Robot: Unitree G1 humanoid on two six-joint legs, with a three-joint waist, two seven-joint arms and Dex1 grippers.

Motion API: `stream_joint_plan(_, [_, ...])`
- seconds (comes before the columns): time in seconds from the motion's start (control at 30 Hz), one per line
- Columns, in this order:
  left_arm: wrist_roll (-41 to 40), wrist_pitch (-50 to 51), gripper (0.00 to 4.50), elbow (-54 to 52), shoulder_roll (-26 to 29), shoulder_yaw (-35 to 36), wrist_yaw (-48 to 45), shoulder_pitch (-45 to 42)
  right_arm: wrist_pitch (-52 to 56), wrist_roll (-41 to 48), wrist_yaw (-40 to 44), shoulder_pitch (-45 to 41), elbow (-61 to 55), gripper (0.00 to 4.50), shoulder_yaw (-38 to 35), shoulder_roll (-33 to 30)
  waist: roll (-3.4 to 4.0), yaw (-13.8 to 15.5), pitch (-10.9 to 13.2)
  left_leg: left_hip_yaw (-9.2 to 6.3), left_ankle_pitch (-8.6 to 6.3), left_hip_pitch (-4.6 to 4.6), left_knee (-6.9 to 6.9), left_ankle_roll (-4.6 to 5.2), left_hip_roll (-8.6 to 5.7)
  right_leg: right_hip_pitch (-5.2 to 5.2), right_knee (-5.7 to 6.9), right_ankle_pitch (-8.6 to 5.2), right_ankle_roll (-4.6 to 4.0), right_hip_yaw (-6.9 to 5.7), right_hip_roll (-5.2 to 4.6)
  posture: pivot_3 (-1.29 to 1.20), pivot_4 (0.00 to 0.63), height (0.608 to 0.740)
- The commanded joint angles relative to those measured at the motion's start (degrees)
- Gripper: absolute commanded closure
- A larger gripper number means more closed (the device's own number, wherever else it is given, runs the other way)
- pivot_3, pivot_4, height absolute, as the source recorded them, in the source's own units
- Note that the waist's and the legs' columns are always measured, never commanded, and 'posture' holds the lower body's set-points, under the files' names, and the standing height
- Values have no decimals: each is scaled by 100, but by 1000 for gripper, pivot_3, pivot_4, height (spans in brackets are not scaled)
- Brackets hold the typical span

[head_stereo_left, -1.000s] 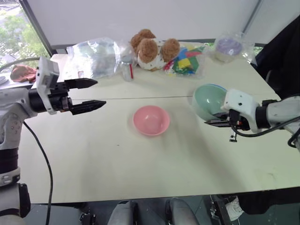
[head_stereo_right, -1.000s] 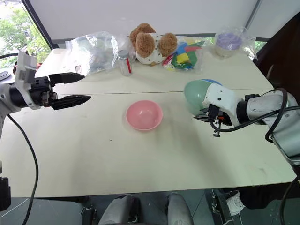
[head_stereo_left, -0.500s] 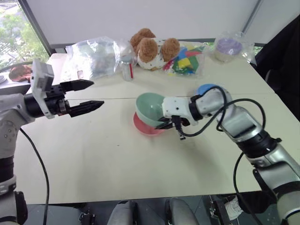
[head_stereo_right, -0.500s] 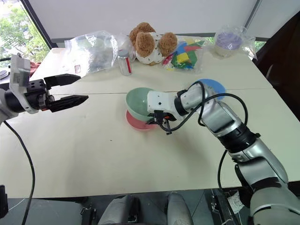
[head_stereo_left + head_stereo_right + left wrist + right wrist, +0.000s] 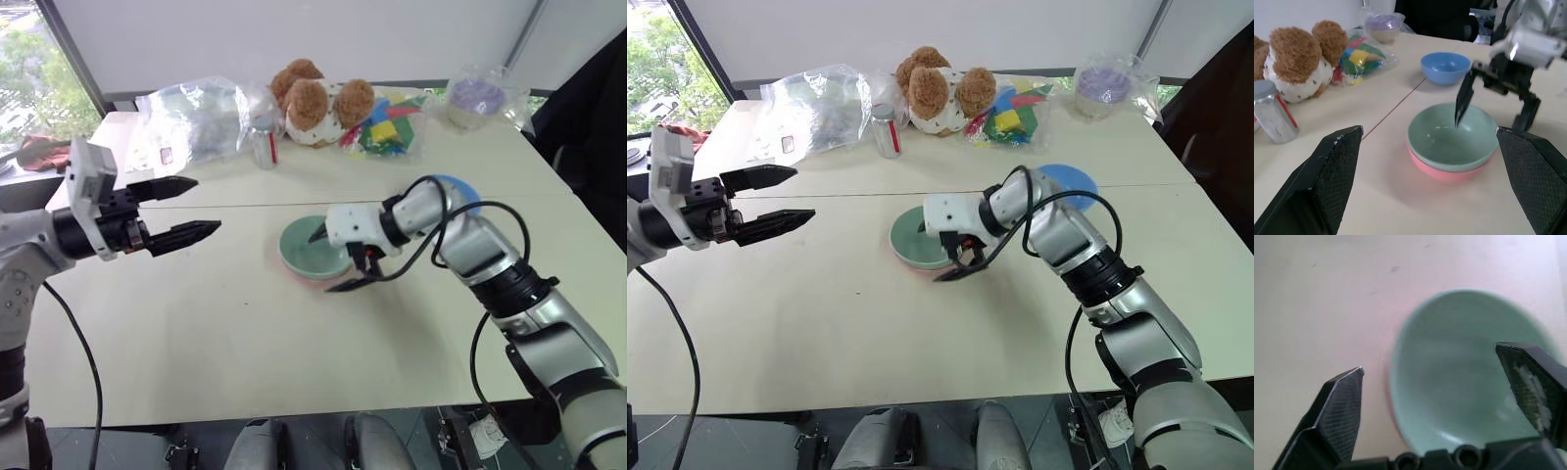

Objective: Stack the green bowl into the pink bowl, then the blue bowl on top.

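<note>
The table carries three loose small round plastic bowls: one pale mint-green bowl (image 5: 1452,137) nested in one salmon-pink bowl (image 5: 1449,175) at the centre, and one sky-blue bowl (image 5: 1445,67) to the right. Along the far edge are one lavender bowl in a clear bag (image 5: 476,99), one brown plush toy (image 5: 318,101), one bag of colourful blocks (image 5: 390,127), one small silver can (image 5: 265,145) and one large crumpled clear plastic bag (image 5: 196,117). Two black two-fingered grippers appear, one at the left (image 5: 186,210) and one at the centre (image 5: 333,260).
</note>
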Motion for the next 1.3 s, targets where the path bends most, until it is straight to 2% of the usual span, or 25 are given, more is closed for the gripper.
stream_joint_plan(0.03, [-66, -55, 0, -137, 43, -22, 16, -116, 404, 36, -416, -92, -79, 44, -924, -580, -1, 29, 0, -1, 0, 0, 0, 0, -1, 1, -1, 0, 0, -1, -3, 0, 150, 740])
stream_joint_plan(0.13, [-65, -75, 0, -94, 10, -98, 17, -181, 700, -23, -687, 124, 156, 44, -1241, -973, -3, 57, -2, -12, -2, 0, -2, 0, -9, 11, -10, 0, 0, -7, -13, 0, 150, 740])
stream_joint_plan(0.27, [38, -195, 0, 50, -15, -291, -48, -300, 366, -598, -1292, 478, 1316, 44, -1246, -1434, -4, -9, -2, -3, -2, 1, -6, 0, -9, 11, -15, 0, -1, -5, -15, 0, 150, 740])
stream_joint_plan(0.57, [161, -335, 0, 198, -16, -459, -100, -435, -243, -909, -1849, 263, 3468, 44, -1097, -945, 10, -169, 4, 17, 1, 4, -16, -3, 2, -5, -8, 0, 0, 7, 3, 0, 150, 740])
stream_joint_plan(0.67, [204, -357, 0, 186, -4, -446, -93, -413, -497, -988, -2001, 84, 4061, 846, -1104, -745, 10, -169, 4, 20, 1, 4, -14, -3, 2, -4, -7, 0, 0, 7, 4, 0, 150, 740])
stream_joint_plan(0.87, [226, -374, 0, 139, 0, -410, -55, -375, -940, -1114, -1975, -163, 4587, 4076, -1074, -562, 10, -156, 4, 19, 1, 4, -15, -3, 2, -4, -8, 0, 0, 8, 1, 0, 150, 740])
stream_joint_plan(0.9, [226, -371, 0, 131, -3, -408, -44, -378, -971, -1125, -1953, -203, 4603, 4479, -1071, -543, 10, -157, 5, 19, 1, 4, -15, -3, 2, -4, -8, 0, 0, 8, 0, 0, 150, 740])
stream_joint_plan(1.03, [235, -366, 0, 118, -11, -420, -21, -400, -1137, -1218, -1839, -290, 4422, 4479, -1039, -599, 10, -158, 5, 18, 2, 4, -15, -4, 1, -3, -8, 0, 0, 10, -1, 0, 150, 740])
stream_joint_plan(1.13, [236, -355, 0, 114, -14, -438, -9, -425, -1125, -1112, -1489, -275, 3854, 4479, -1085, -685, 13, -162, 6, 18, 2, 4, -15, -4, 1, -4, -9, 0, 0, 10, -1, 0, 150, 740])
stream_joint_plan(1.3, [231, -335, 0, 161, 3, -476, -27, -502, -720, -196, -31, 41, 1449, 4479, -1147, -790, 22, -168, 11, 15, 1, 3, -17, -4, 4, -7, -7, 0, 0, 10, 2, 0, 150, 740])
